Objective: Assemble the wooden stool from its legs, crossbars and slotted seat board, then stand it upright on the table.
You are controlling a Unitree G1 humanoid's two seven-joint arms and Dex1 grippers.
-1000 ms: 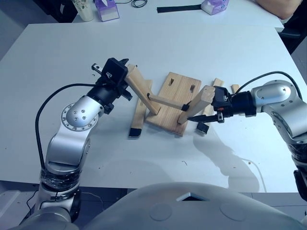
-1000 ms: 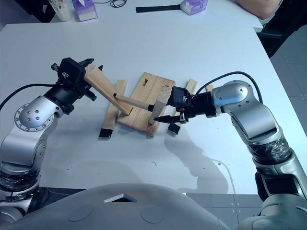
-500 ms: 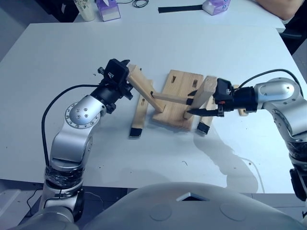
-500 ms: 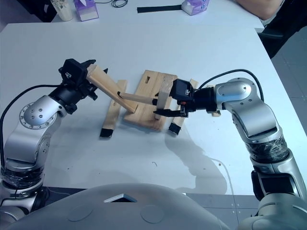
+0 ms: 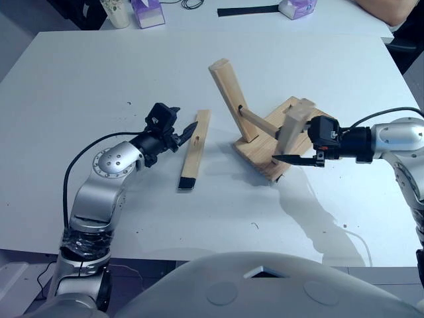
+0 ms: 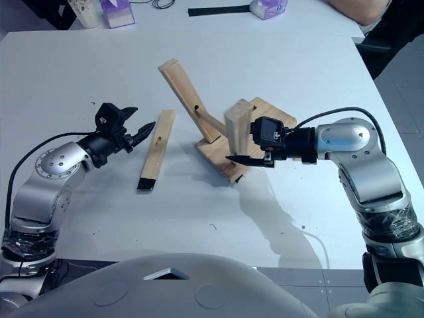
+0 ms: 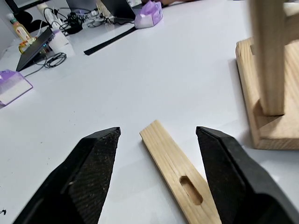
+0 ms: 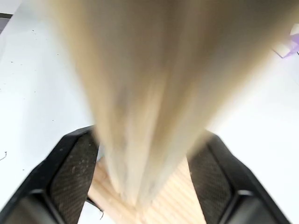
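Note:
The slotted seat board (image 5: 299, 110) lies right of centre, tilted off the table on its right side. Two legs stand up from it, joined by a crossbar (image 5: 258, 121): a tall slanted leg (image 5: 228, 99) and a nearer leg (image 5: 292, 124). My right gripper (image 5: 285, 142) is shut on the nearer leg (image 8: 140, 93), one black finger (image 8: 70, 172) on each side. A loose leg (image 5: 192, 149) with a black end cap lies flat on the table. My left gripper (image 5: 182, 132) hovers open over its far end (image 7: 177, 177), fingers (image 7: 93, 177) apart, holding nothing.
Along the table's far edge stand a cup (image 5: 116, 12), a purple tissue box (image 5: 147, 12), a black strip (image 5: 246, 11) and a second tissue pack (image 5: 296, 8). Bare white table (image 5: 99, 73) spreads left and in front of the parts.
My left gripper let go of the slanted leg and dropped back toward the loose leg. My right gripper swung the joined legs and seat board rightward, and the legs now stand more upright.

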